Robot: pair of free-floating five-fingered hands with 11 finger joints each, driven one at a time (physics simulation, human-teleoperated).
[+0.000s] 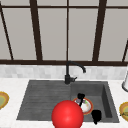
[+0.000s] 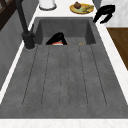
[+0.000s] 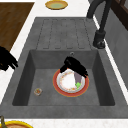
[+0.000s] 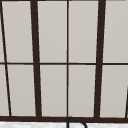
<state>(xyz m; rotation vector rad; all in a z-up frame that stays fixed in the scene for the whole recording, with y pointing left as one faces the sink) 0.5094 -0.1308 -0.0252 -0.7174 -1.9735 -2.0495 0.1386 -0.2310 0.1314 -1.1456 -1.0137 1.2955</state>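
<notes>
Item: red-rimmed plate (image 3: 70, 83), flat on the floor of the sink basin (image 3: 45, 67) toward its left wall, my left hand (image 3: 73, 66) over its back rim, fingers curled down onto it, grip looking shallow. Risk, as I judge it: the rim slips out and the plate strikes the basin or faucet (image 1: 72, 71). My right hand (image 1: 96, 116) hangs at the basin's front edge, fingers loosely bent, holding nothing; red ball (image 1: 67, 115) beside it.

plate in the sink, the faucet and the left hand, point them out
plate (image 3: 65, 85), right side view, white centre.
faucet (image 1: 67, 75), front view, upright stem.
left hand (image 3: 73, 65), right side view, back of the hand above the plate.
</notes>
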